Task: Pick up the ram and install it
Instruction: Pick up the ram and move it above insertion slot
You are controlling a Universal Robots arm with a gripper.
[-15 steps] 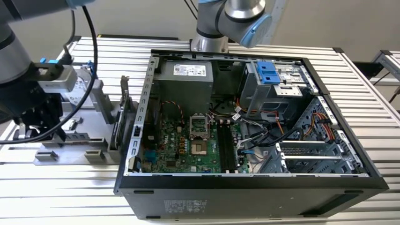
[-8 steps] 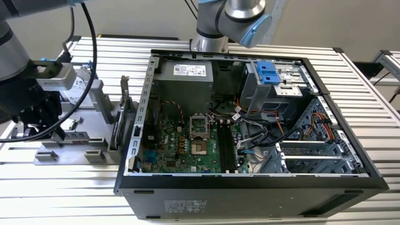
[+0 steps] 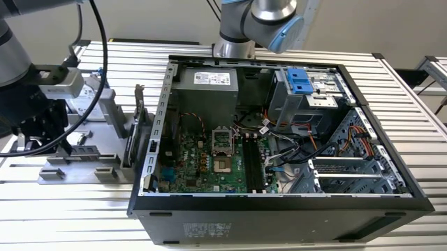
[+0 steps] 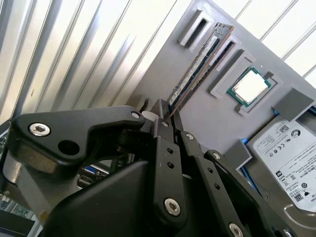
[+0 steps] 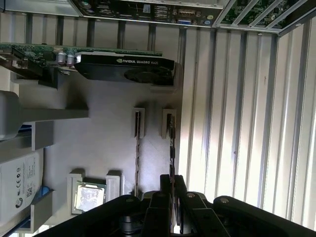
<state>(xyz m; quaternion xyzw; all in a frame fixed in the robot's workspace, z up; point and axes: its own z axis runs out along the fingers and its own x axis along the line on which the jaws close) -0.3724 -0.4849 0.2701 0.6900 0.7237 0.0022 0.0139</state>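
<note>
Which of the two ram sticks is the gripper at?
The ram farther from the processor chip; the gripper sits at its end, the other stick stands clear.

Pincer (image 4: 165, 116) holding one end of the ram (image 4: 197, 69), edge-up above a grey holder (image 4: 207, 123)

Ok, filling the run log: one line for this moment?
gripper: at ram end | ram: held above grey holder | install: not done

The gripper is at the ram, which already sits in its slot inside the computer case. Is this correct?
No. The ram is above the gray holder outside the computer case; the gripper holds it, as the first wrist view shows.
</note>
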